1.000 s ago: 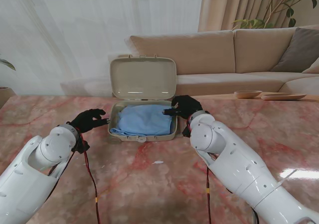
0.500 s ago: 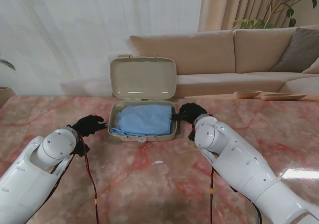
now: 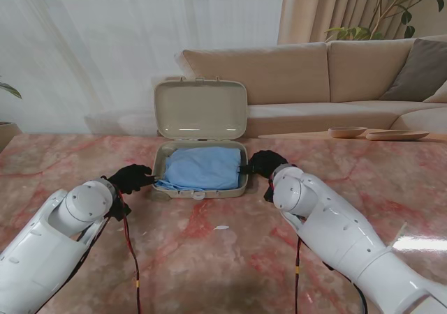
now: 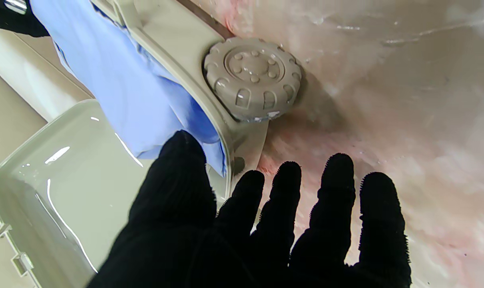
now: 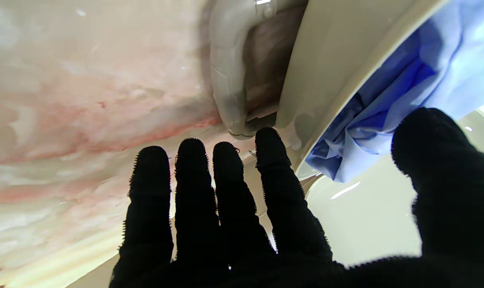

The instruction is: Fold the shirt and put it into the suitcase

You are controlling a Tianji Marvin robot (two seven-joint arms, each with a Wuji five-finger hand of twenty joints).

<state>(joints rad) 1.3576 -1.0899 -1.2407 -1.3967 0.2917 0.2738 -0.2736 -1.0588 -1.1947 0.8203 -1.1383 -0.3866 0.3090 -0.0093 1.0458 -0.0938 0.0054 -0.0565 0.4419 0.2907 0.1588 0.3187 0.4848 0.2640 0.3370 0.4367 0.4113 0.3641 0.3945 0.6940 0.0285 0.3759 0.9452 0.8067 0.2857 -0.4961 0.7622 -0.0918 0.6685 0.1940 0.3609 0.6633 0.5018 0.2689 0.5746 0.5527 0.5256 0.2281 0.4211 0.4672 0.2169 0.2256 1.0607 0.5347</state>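
The folded light-blue shirt [image 3: 202, 167] lies inside the open beige suitcase [image 3: 199, 190], whose lid [image 3: 200, 110] stands upright behind it. A fold of the shirt [image 4: 134, 88] lies inside the suitcase rim near a wheel [image 4: 253, 78]. My left hand [image 3: 129, 178], black-gloved, hovers open just off the case's left side, fingers [image 4: 337, 192] spread, holding nothing. My right hand [image 3: 264, 164] is open at the case's right edge, its fingers [image 5: 226, 176] beside the side handle [image 5: 230, 80] and its thumb near the shirt [image 5: 389, 100].
The pink marble table [image 3: 209, 258] spreads all around the case. A small white scrap [image 3: 221, 227] lies nearer to me than the suitcase. A beige sofa [image 3: 335, 77] and a low table with wooden dishes [image 3: 377, 132] stand beyond the table.
My right hand has lowered at the case's right edge. My left hand drifted slightly nearer to me beside the left side. The shirt stays in the case.
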